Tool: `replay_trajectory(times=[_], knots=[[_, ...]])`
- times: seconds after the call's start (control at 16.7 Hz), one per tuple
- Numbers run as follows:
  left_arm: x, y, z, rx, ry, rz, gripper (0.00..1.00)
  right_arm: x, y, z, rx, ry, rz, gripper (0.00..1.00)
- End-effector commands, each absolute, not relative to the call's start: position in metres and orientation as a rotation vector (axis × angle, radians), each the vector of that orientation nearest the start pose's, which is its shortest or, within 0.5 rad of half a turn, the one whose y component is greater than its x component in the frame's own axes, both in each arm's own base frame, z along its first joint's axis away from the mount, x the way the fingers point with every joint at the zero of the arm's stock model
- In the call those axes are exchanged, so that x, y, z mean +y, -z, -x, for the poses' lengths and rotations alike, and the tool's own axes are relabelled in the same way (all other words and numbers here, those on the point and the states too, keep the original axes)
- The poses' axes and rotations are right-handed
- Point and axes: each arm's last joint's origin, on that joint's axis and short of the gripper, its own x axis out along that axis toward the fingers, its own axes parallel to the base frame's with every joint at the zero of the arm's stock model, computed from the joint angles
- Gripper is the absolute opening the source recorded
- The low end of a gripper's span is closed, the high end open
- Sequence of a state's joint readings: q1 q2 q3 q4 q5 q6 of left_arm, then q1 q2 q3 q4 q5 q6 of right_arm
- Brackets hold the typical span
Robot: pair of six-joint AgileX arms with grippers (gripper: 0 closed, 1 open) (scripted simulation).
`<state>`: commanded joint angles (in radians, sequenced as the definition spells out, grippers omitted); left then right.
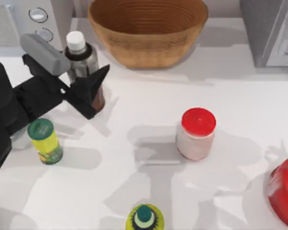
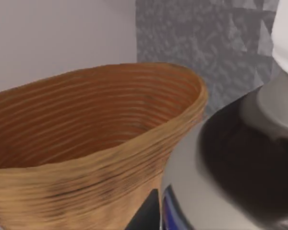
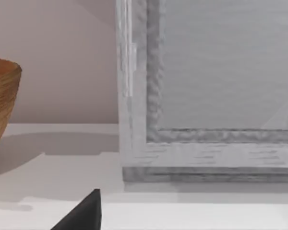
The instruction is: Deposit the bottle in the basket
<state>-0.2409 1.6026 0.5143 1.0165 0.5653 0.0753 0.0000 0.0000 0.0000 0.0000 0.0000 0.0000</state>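
- Left gripper [image 1: 89,93]: the black fingers sit closed against the lower body of the bottle [image 1: 84,64], one finger [image 1: 97,79] showing on the side toward the bench's centre. It appears to have the bottle clamped; whether the bottle's base is already off the bench cannot be told from above.
- Bottle: a tall slim bottle of dark brown liquid, with a white cap and a grey label round its upper half. It stands upright near the far left of the bench [image 1: 149,191], just beside the wicker basket [image 1: 148,33] and outside it. In the left wrist view its shoulder [image 2: 240,158] looms close, with the basket wall [image 2: 101,143] right behind.
- Basket: a large oval wicker basket at the far edge of the bench, with nothing visible in it.
- Bystanders: a yellow-green bottle [image 1: 45,141] near the left arm, a white jar with a red lid [image 1: 197,134] toward the right, and a red vessel [image 1: 283,189] at the right edge.
- Right arm: parked; its wrist view shows a black fingertip [image 3: 84,213], and I cannot tell how far its gripper is open.
- Progress, as judged: the grasp seems made; lifting, carrying over the rim and releasing remain.
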Motion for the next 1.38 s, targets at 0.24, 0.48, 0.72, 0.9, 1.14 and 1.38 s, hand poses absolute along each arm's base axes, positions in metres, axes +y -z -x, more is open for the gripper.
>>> replay_trajectory(times=[0.24, 0.48, 0.72, 0.9, 1.14, 1.38], knots=[[-0.056, -0.179, -0.249, 0.064, 0.805, -0.044, 0.0, -0.001, -0.16, -0.106, 0.0, 0.0, 0.0, 1.0], [-0.041, -0.177, -0.23, 0.095, 0.805, -0.044, 0.0, -0.001, -0.16, -0.106, 0.0, 0.0, 0.0, 1.0], [-0.042, -0.177, -0.231, 0.094, 0.807, -0.046, 0.0, -0.001, -0.16, -0.106, 0.0, 0.0, 0.0, 1.0], [-0.049, -0.179, -0.237, 0.111, 0.806, -0.042, 0.0, -0.001, -0.16, -0.106, 0.0, 0.0, 0.0, 1.0], [-0.084, -0.194, -0.266, 0.185, 0.754, -0.045, 0.0, -0.001, -0.16, -0.106, 0.0, 0.0, 0.0, 1.0], [-0.138, -0.235, -0.31, 0.203, 0.614, -0.075, 0.0, -0.001, -0.16, -0.106, 0.0, 0.0, 0.0, 1.0]])
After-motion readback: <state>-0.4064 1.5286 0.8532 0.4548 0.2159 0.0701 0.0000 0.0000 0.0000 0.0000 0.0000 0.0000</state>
